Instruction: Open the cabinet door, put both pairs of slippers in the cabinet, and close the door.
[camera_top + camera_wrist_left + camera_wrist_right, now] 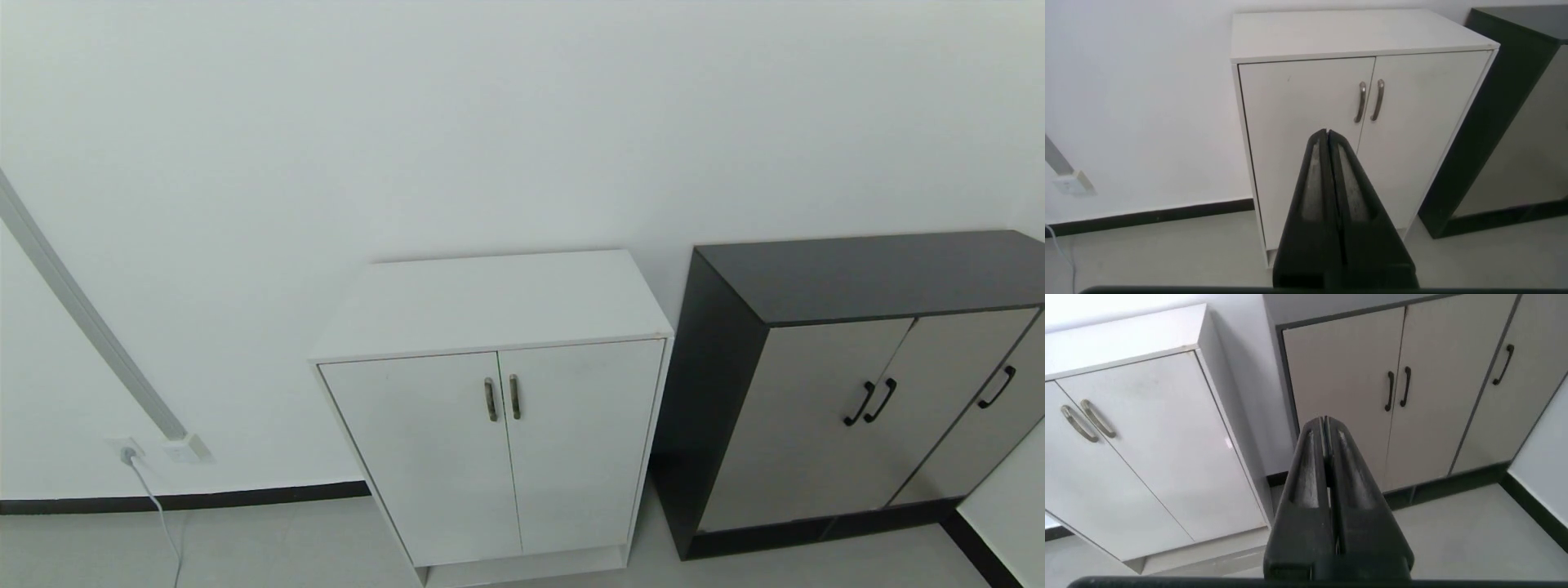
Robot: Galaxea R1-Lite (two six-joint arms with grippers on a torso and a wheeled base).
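A white cabinet (498, 408) stands against the wall with both doors closed and two metal handles (502, 398) side by side at the middle seam. In the left wrist view the white cabinet (1372, 122) is straight ahead of my left gripper (1328, 135), which is shut with nothing in it and well short of the doors. My right gripper (1325, 423) is also shut and empty, held in front of the left door of the dark cabinet (1404, 384).
A dark cabinet (857, 392) with grey doors and black handles stands right of the white one. A wall socket (126, 451) with a white cable and a slanted cable duct (82, 314) are at the left. Grey floor lies in front.
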